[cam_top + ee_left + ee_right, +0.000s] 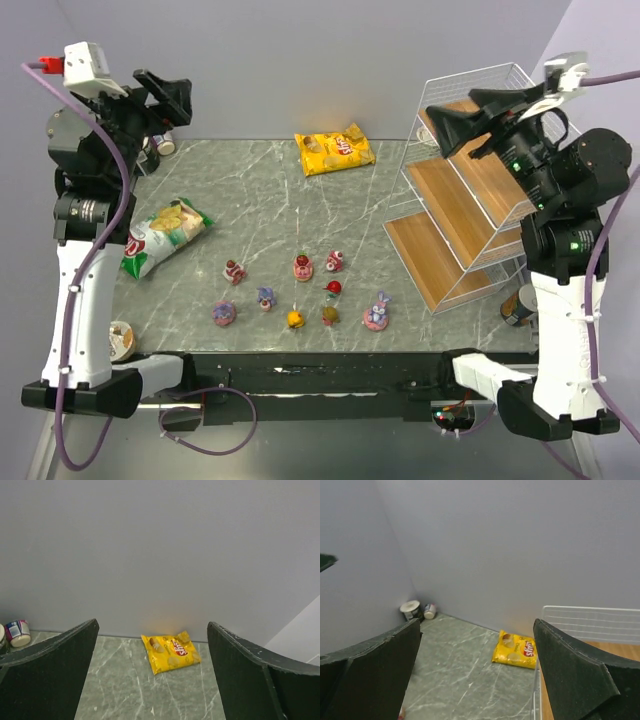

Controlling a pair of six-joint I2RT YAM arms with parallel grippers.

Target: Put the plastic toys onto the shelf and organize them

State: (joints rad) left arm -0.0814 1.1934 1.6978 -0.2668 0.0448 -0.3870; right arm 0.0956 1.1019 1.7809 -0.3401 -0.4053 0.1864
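Several plastic toys stand in a cluster near the table's front edge: a purple bunny on a pink base (pixel 377 313), a red cake (pixel 302 266), a pink cake (pixel 334 261), a cherry piece (pixel 334 288), a yellow fruit (pixel 295 319) and an olive fruit (pixel 328 315). The white wire shelf (pixel 462 190) with three wood boards stands at the right; its rim shows in the right wrist view (pixel 590 625). My left gripper (pixel 168 100) is open and empty, raised at the far left. My right gripper (pixel 452 128) is open and empty, raised over the shelf's top.
A yellow snack bag (pixel 334 152) lies at the back centre, also in the left wrist view (pixel 171 651) and the right wrist view (pixel 516 650). A green snack bag (pixel 165 235) lies left. Cans stand at the back left (pixel 417 610), front left (pixel 120 340) and right (pixel 518 305).
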